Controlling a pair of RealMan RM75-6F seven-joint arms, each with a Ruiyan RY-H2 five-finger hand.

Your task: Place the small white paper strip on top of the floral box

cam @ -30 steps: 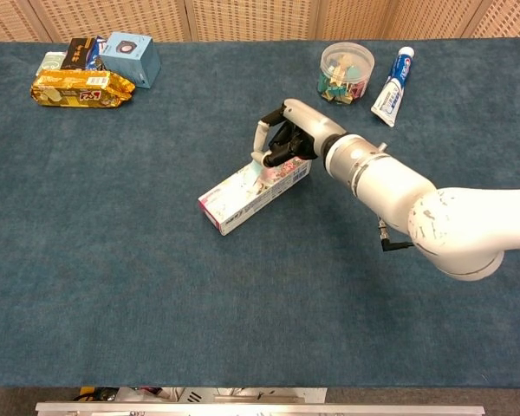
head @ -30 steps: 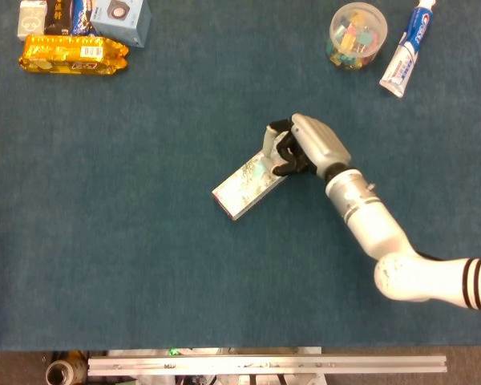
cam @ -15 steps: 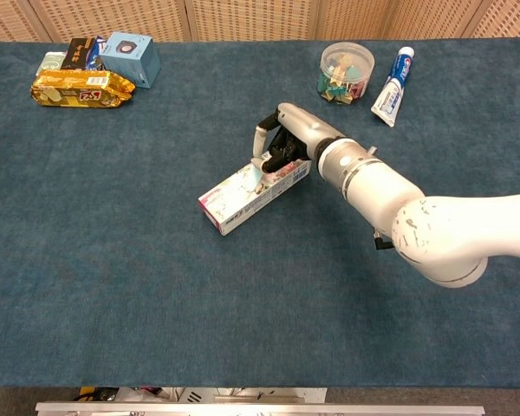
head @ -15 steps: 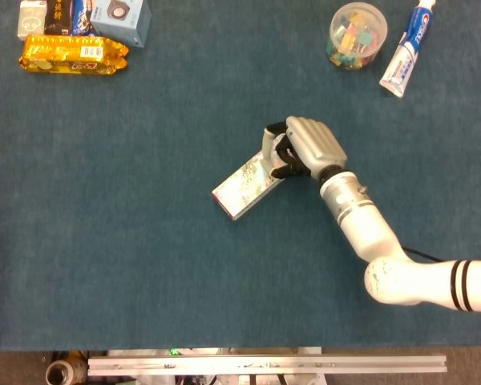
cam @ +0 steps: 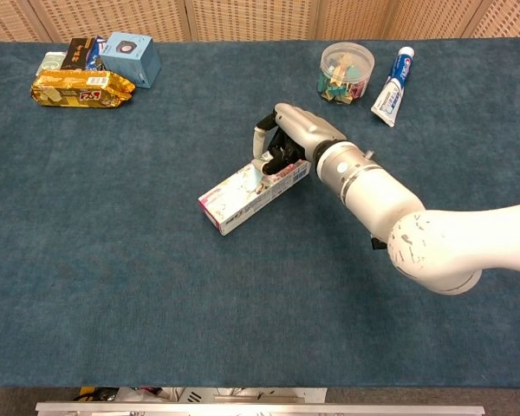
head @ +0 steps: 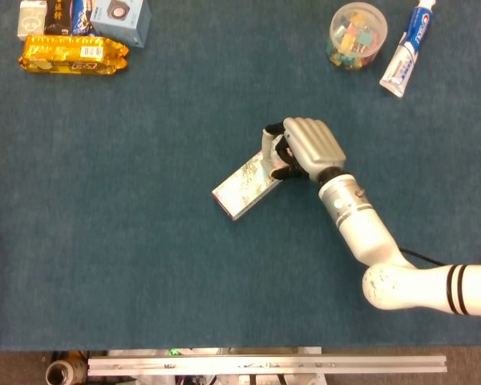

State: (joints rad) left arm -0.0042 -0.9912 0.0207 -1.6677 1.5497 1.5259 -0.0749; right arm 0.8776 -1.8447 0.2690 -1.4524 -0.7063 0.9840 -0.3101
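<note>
The floral box (head: 244, 186) (cam: 250, 194) lies flat and slantwise in the middle of the blue table. My right hand (head: 303, 148) (cam: 290, 139) hovers over the box's far right end with its fingers curled inward. A small pale paper strip (cam: 258, 176) (head: 260, 166) shows just below the fingertips, on the box's top; it appears pinched between thumb and finger, though the grip itself is partly hidden by the hand. My left hand appears in neither view.
A gold snack pack (head: 72, 54) and small boxes (head: 122, 18) sit at the far left. A clear tub of clips (head: 357, 35) and a toothpaste tube (head: 406, 50) stand at the far right. The table's front edge has a metal rail (head: 264, 365).
My right hand has turned in place over the box's end, the forearm swinging in behind it. The box has stayed in place.
</note>
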